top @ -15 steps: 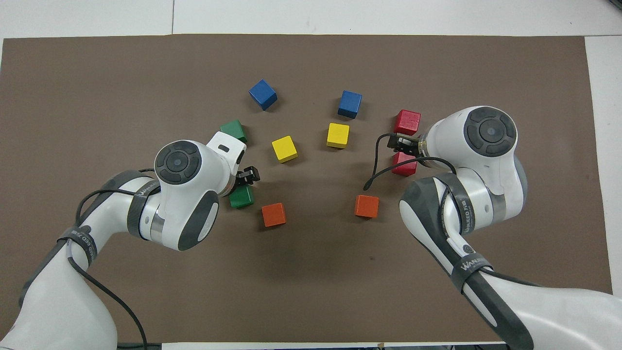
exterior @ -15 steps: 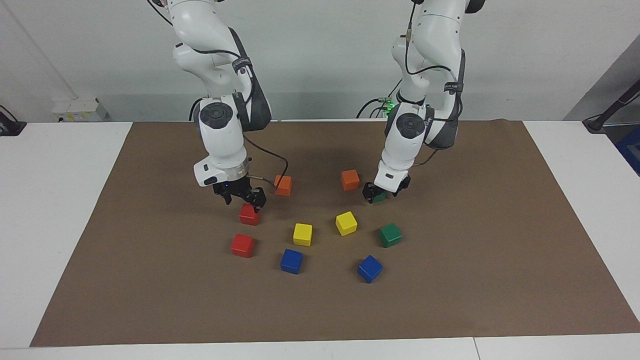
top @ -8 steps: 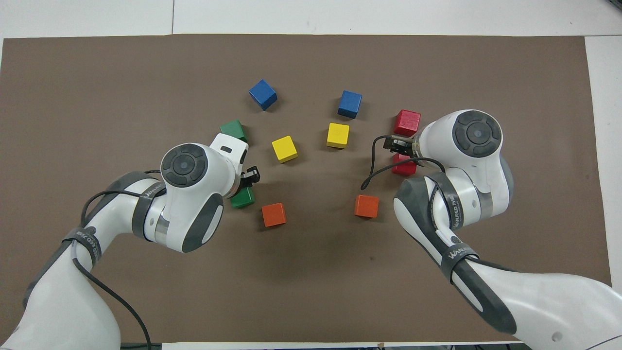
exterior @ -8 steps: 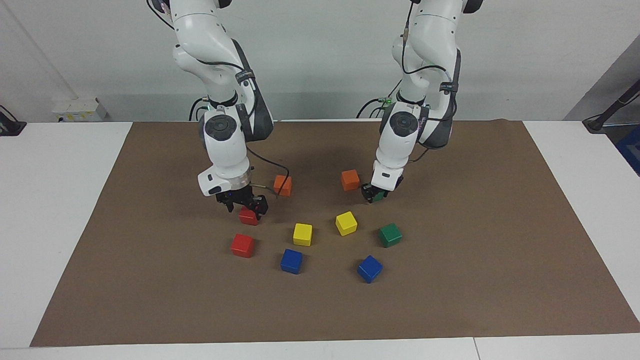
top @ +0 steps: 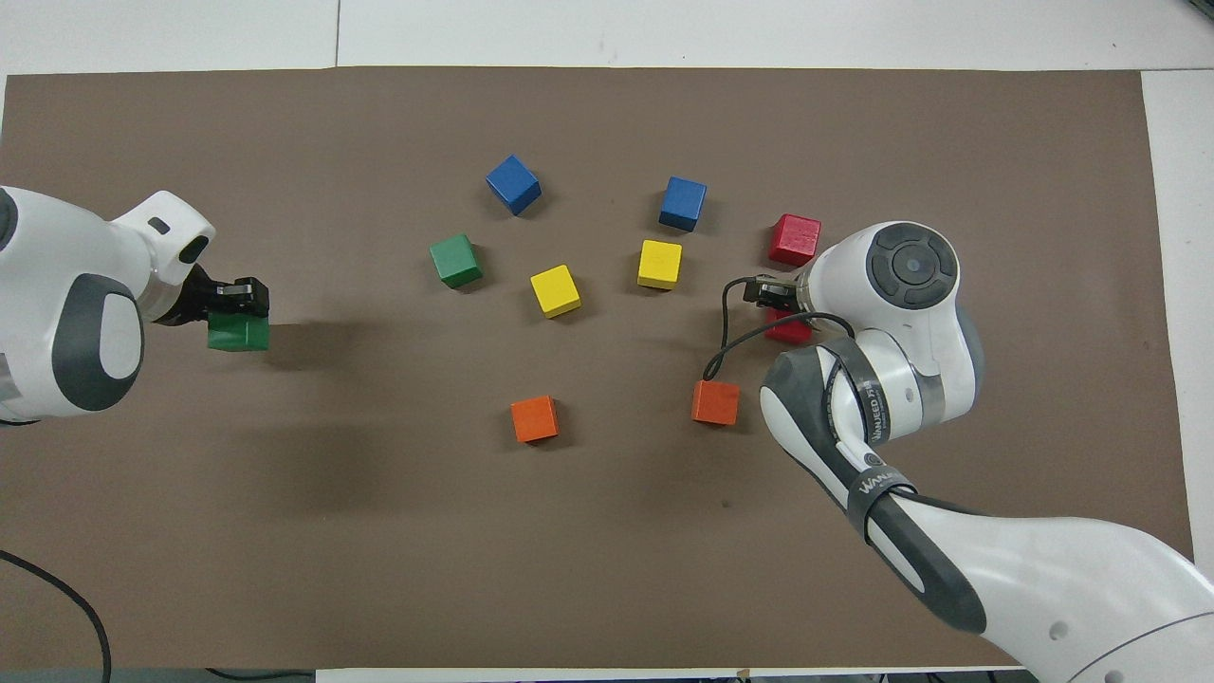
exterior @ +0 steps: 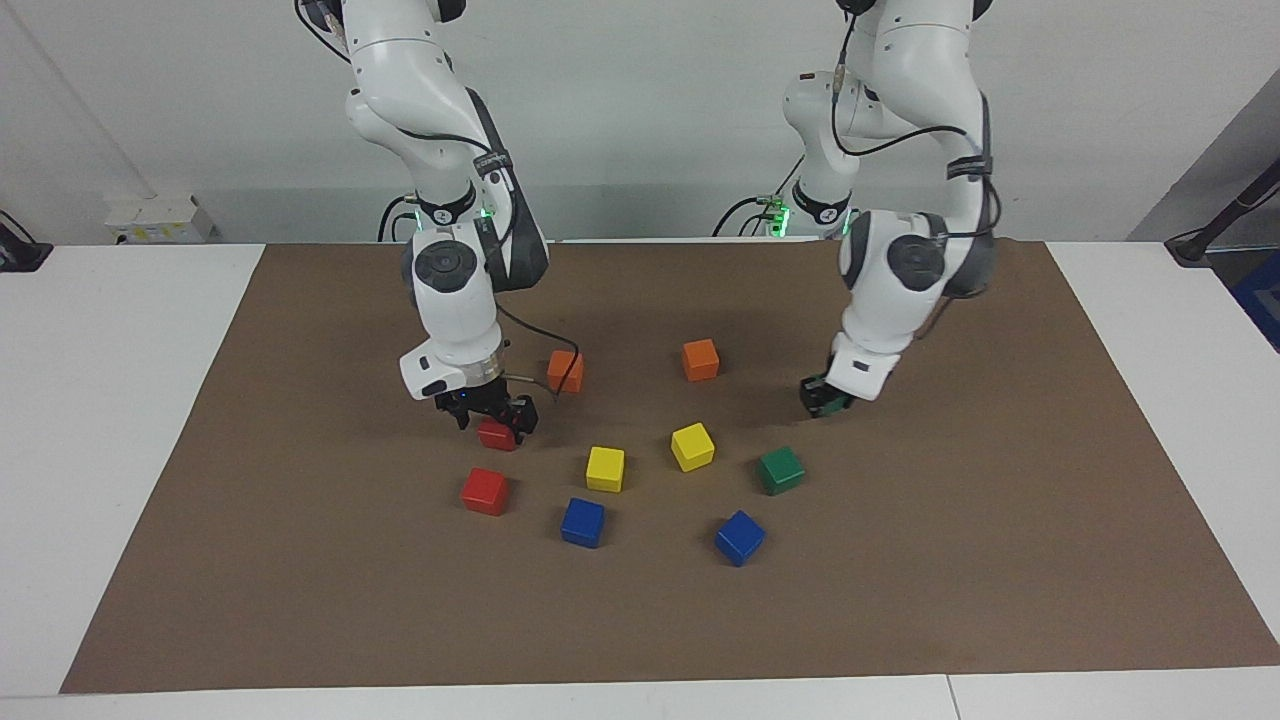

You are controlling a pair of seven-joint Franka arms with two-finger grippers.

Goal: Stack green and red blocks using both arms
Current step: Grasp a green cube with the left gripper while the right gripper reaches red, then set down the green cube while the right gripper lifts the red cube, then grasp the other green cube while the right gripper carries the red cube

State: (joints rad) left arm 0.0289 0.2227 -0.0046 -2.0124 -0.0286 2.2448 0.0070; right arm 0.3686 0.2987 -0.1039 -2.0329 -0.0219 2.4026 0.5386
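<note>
The left pincer (exterior: 822, 398) is pinching a dark green matte cube (top: 237, 334), raised over the brown mat (exterior: 1000, 520) toward the left arm's end of the surface; the second green cube (exterior: 780, 470) rests beside a yellow cube (exterior: 692, 446); the right pincer (exterior: 492, 418) stands spread around a bright red matte cube (exterior: 496, 435) lying on the mat; the other red cube (exterior: 485, 491) sits farther from the robots, untouched

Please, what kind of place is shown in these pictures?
Probably a robotics lab: two white arms work at a white table covered by a brown mat, with small coloured cubes laid out for practice.
</note>
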